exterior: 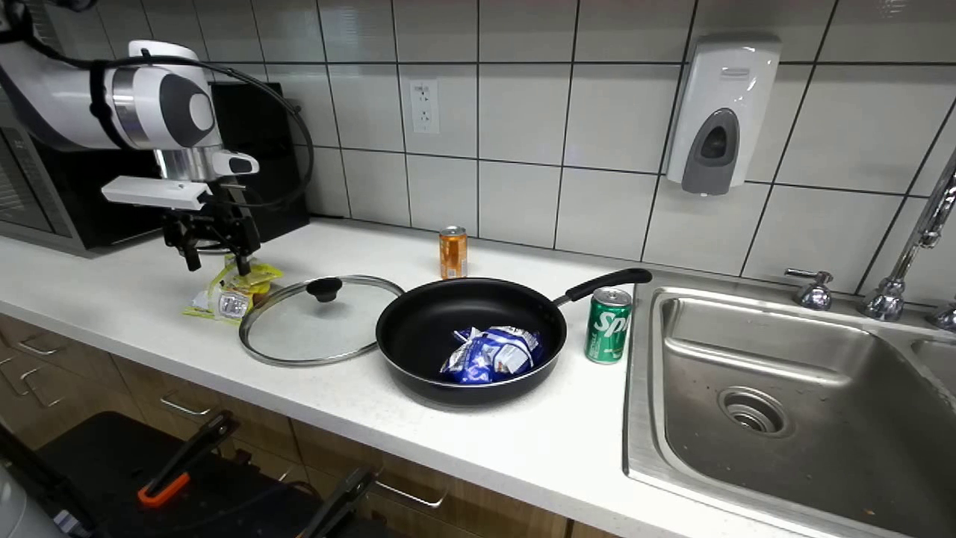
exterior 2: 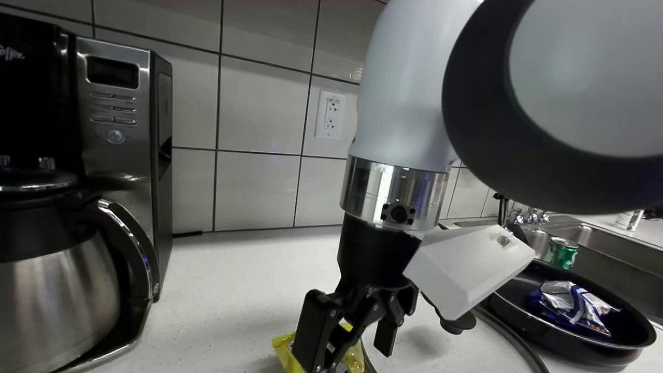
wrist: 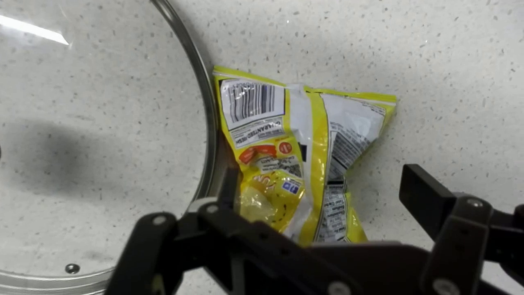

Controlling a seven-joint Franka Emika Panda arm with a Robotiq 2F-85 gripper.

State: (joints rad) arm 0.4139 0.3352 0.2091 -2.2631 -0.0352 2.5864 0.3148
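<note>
On the speckled counter (exterior: 553, 437) below the wall (exterior: 523, 119) we see the yellow bag (wrist: 294, 151) just beside the lid (exterior: 321, 317), back from the front edge (exterior: 291, 409), the gripper (exterior: 218, 264) above, jaws apart, counter stretching opposite.

Hand (exterior: 218, 264) downward, jaws wide apart
</note>
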